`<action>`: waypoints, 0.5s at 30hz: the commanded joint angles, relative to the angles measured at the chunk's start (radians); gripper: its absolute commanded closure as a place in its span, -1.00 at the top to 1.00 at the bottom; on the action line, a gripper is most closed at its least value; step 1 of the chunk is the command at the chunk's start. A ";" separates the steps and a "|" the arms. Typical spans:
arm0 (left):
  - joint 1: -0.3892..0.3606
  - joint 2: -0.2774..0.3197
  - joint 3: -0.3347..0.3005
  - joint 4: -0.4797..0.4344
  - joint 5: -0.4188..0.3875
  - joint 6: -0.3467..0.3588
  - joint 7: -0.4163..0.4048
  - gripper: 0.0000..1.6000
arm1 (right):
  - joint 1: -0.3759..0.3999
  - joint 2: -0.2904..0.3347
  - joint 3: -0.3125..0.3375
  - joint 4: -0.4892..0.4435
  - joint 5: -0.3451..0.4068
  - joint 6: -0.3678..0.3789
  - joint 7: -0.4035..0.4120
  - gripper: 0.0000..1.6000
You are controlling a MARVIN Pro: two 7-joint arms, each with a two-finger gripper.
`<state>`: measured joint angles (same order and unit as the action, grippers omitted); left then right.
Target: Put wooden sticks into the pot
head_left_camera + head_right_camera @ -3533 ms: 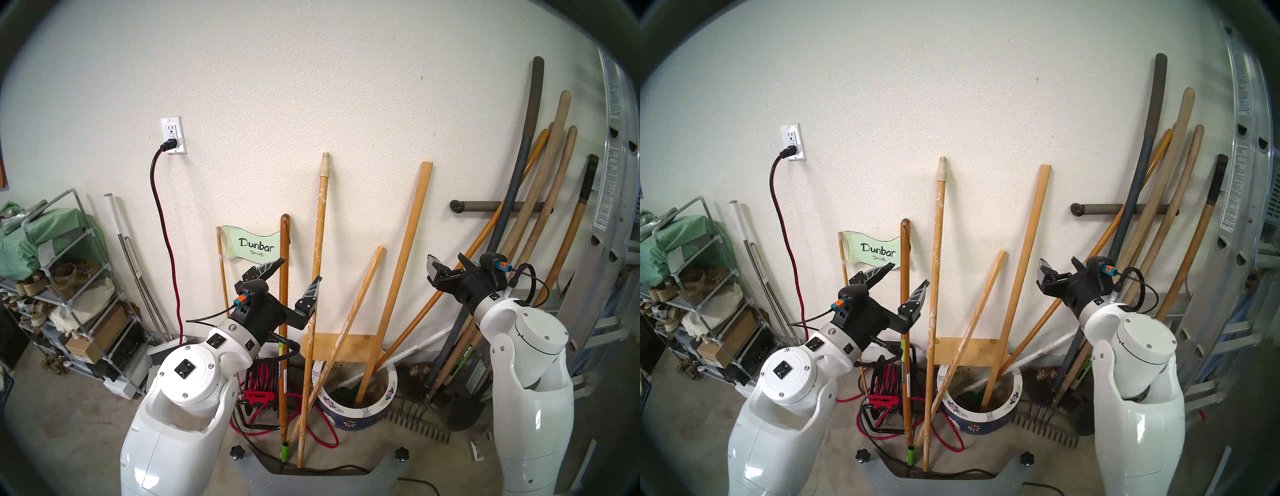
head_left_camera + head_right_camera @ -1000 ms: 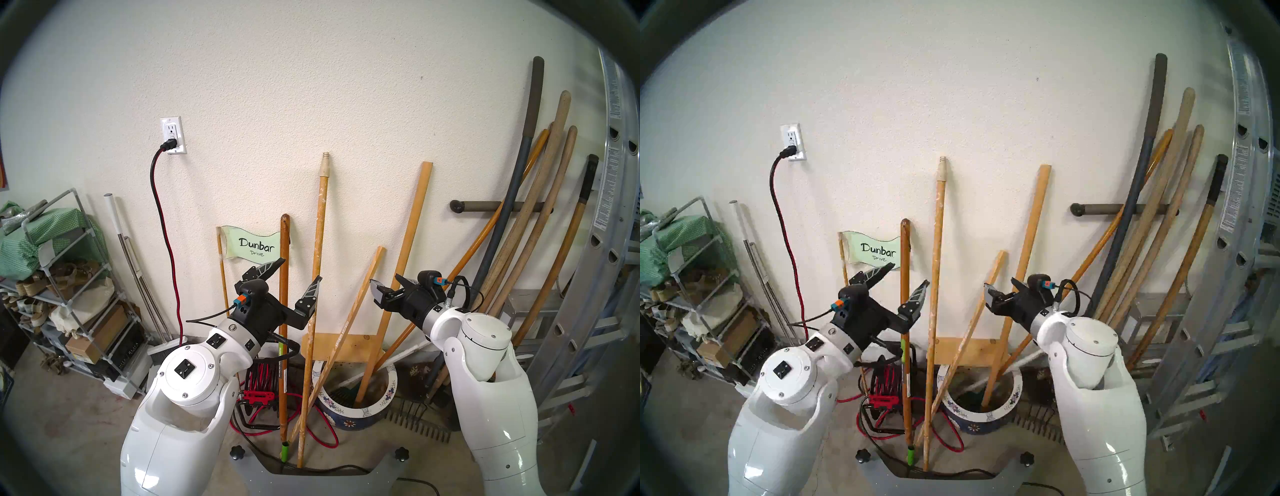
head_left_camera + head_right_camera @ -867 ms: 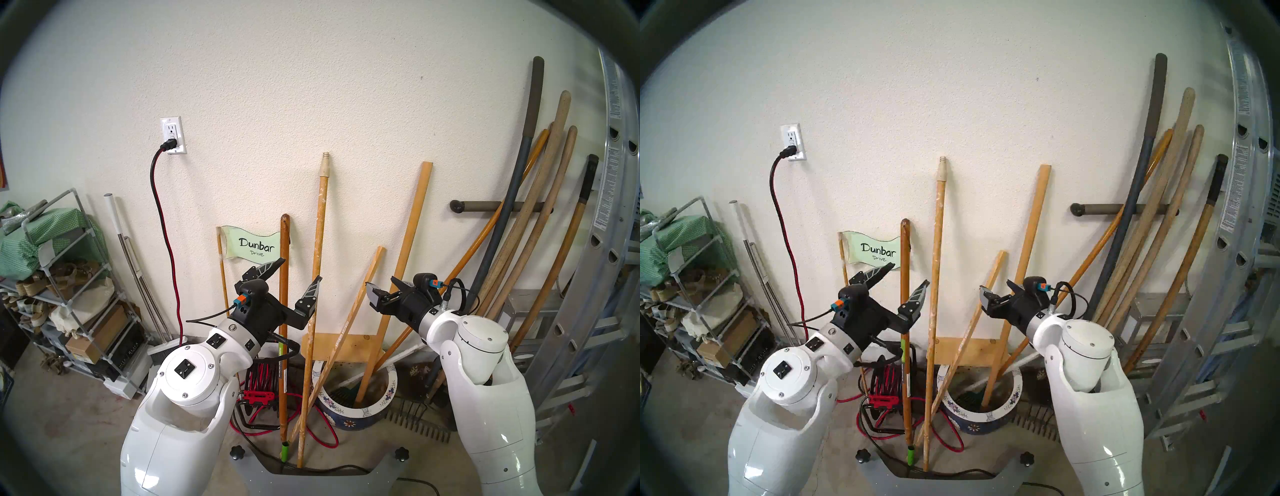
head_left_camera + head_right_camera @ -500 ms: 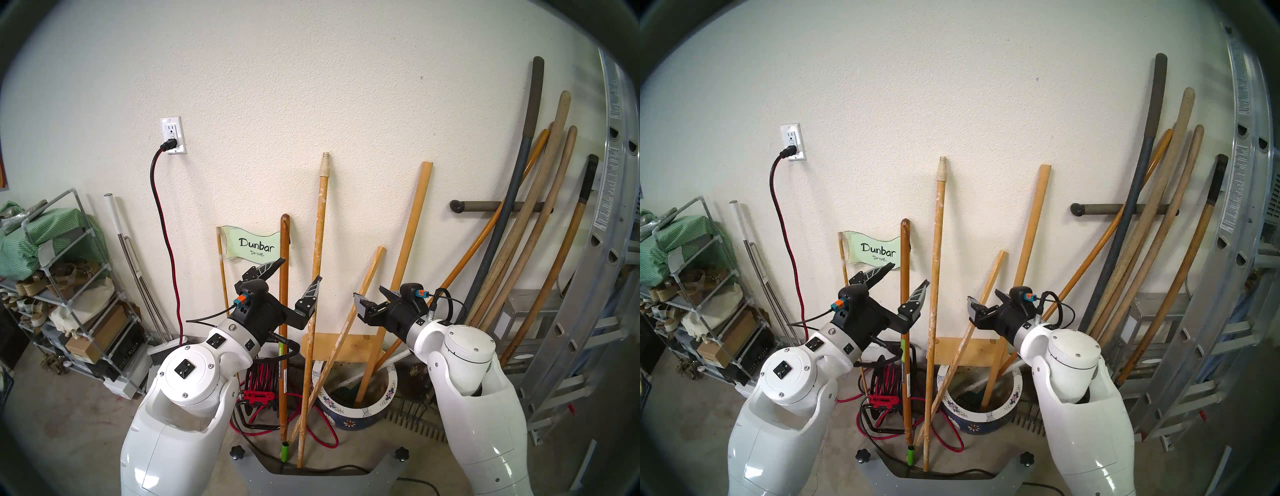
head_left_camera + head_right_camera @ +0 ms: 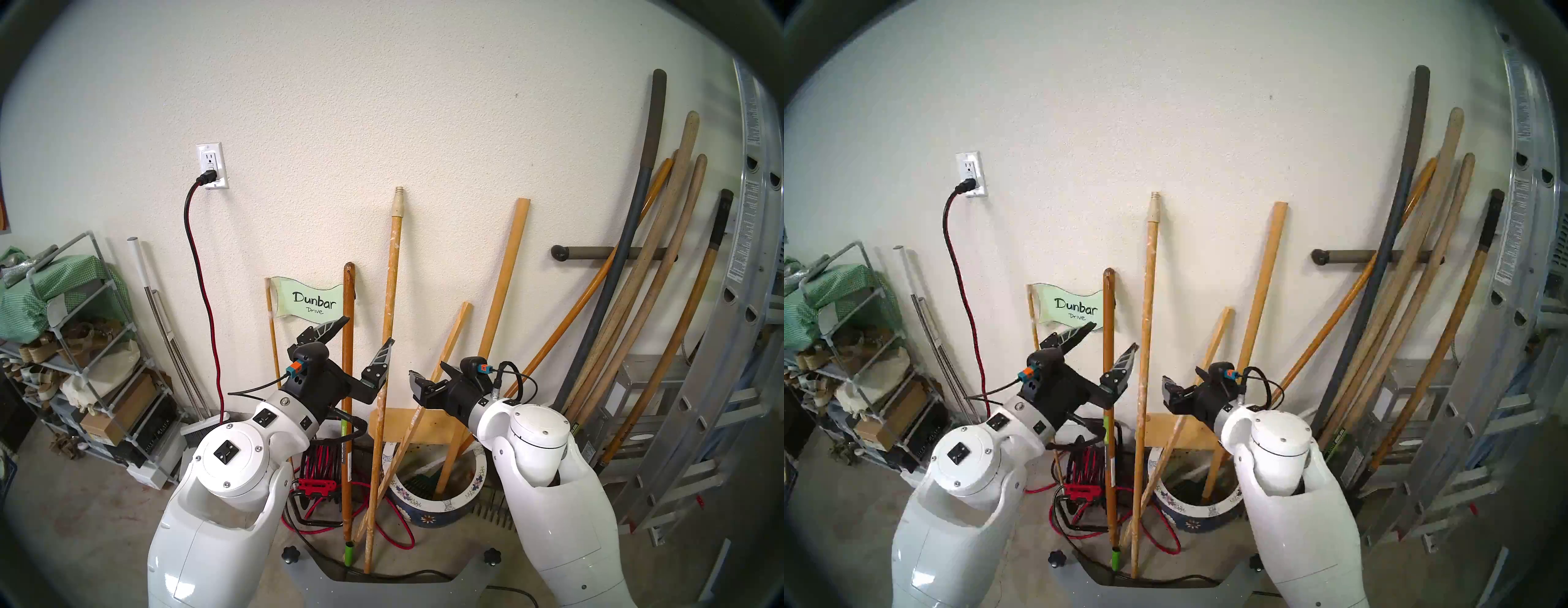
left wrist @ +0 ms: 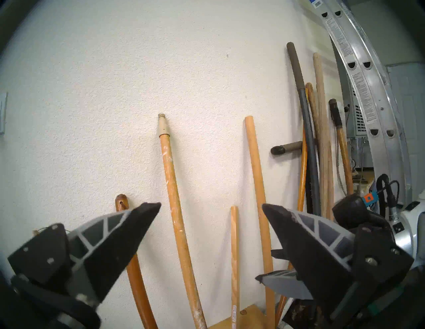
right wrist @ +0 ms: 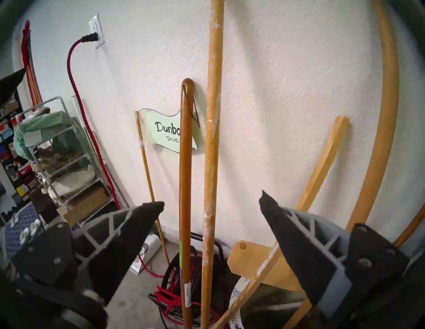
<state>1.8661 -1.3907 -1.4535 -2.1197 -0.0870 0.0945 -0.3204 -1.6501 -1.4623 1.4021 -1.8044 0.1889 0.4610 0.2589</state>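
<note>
- Head camera view: the yellow-tan dowel [image 5: 481,344] already stands in the flowered pot [image 5: 437,507].
- Paint-flecked handle [image 5: 388,322] rests on the floor beside it, leaning on the wall, not yet potted.
- Right end effector [image 5: 428,378] and left end effector [image 5: 360,339] both gape, empty.

A white wall outlet [image 5: 212,165] has a black plug in it, and its red-and-black cord [image 5: 203,271] runs down the wall to a coil on a red reel [image 5: 320,475] on the floor. A pale green sign [image 5: 312,302] reading "Dunbar Drive" leans on the wall. A wire shelf rack [image 5: 80,361] with boxes and shoes stands at the left. A silver ladder [image 5: 721,382] leans at the right, and a metal rake head [image 5: 492,511] lies on the concrete floor.
</note>
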 commanded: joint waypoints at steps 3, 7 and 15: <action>0.000 0.000 0.000 0.000 0.000 0.000 0.000 1.00 | 0.119 -0.042 -0.063 0.128 -0.033 -0.047 -0.005 1.00; 0.000 0.000 0.000 0.000 0.000 0.000 0.000 1.00 | 0.158 -0.055 -0.079 0.184 -0.045 -0.066 -0.011 1.00; 0.000 0.000 0.000 0.000 0.000 0.000 0.000 1.00 | 0.210 -0.080 -0.096 0.279 -0.068 -0.104 -0.030 1.00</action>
<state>1.8661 -1.3907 -1.4535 -2.1197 -0.0870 0.0945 -0.3204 -1.5108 -1.5092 1.3259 -1.5835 0.1316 0.3938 0.2359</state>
